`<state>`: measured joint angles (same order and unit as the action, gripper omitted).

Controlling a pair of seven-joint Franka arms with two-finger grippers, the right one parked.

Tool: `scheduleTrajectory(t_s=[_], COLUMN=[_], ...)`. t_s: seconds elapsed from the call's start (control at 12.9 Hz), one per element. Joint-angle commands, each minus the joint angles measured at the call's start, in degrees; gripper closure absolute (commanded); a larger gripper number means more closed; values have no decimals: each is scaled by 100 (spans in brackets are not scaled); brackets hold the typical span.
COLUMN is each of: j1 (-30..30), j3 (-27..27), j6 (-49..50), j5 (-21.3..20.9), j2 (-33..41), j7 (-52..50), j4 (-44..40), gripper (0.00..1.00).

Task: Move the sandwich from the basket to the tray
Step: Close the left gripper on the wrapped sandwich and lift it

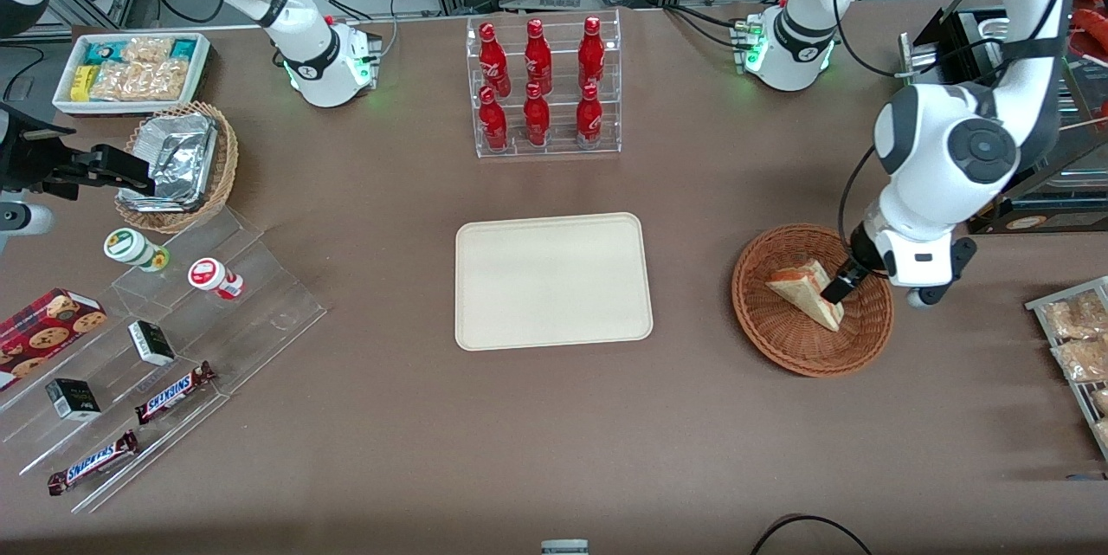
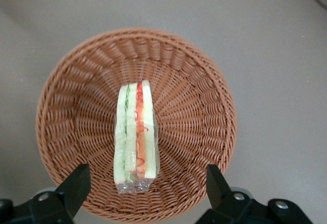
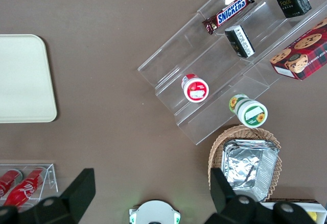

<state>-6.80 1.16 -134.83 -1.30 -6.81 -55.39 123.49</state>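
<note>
The sandwich [image 1: 803,287], a clear-wrapped wedge of white bread with a red-orange and green filling stripe, lies in the middle of the round reddish-brown wicker basket [image 1: 755,312]. My left gripper [image 1: 841,285] hovers high above the basket, over the sandwich's end, which is toward the working arm's side. In the left wrist view the sandwich [image 2: 135,137] lies lengthwise in the basket [image 2: 199,86]. The gripper [image 2: 145,179] is open, its black fingers [image 2: 76,184] standing wide above either side of the sandwich's wrapped end without touching it. The cream tray [image 1: 554,280] sits bare at mid-table.
An acrylic rack of red bottles [image 1: 545,87] stands farther from the front camera than the tray. Toward the parked arm's end are a tan basket of foil trays [image 1: 177,165], a white snack bin [image 1: 130,70] and acrylic steps with snacks [image 1: 173,347]. Snack packets [image 1: 1078,338] lie beside the wicker basket.
</note>
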Motion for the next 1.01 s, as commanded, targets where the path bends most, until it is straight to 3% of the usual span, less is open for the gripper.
scheduleTrajectory(t_s=[0.0,0.93], j1=[-75,-84], j3=[-37,-37], j6=[-193,-825], j5=[-37,-46], j2=[48,-611], j7=[-323,-341], j4=[315,456], gripper=[0,0])
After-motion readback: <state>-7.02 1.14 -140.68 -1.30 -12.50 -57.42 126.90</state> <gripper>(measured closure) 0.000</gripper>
